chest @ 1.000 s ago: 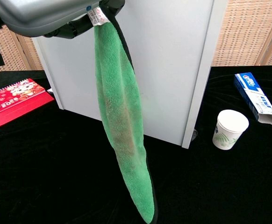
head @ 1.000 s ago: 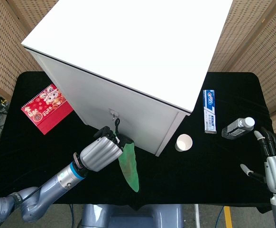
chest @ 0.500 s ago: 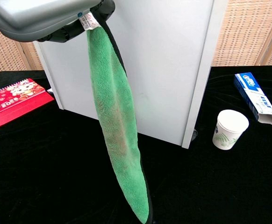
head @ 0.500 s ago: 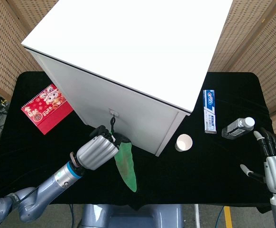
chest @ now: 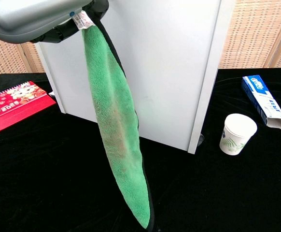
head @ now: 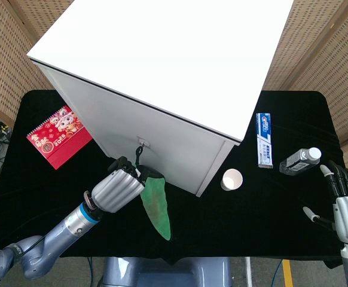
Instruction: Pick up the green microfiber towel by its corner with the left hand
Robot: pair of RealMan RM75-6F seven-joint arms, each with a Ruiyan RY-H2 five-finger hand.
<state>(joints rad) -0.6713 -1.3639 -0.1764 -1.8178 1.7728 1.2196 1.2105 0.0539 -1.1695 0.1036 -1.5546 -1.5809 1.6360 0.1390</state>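
Observation:
The green microfiber towel [head: 156, 206] hangs in a long narrow strip, clear of the black table, in front of the white cabinet. My left hand [head: 119, 188] grips its top corner, where a small white label shows. In the chest view the towel [chest: 114, 125] drops from the left hand [chest: 34, 19] at the top left almost to the bottom edge. My right hand [head: 344, 200] hovers above the table's right edge with its fingers apart and nothing in it.
A large white cabinet [head: 162, 66] fills the table's middle and back. A red calendar [head: 58, 136] lies at the left. A paper cup [head: 231, 179], a toothpaste box [head: 264, 139] and a small bottle [head: 299, 159] are on the right.
My left hand has drifted left with the towel; the hanging strip swung left with it. The right hand has not moved.

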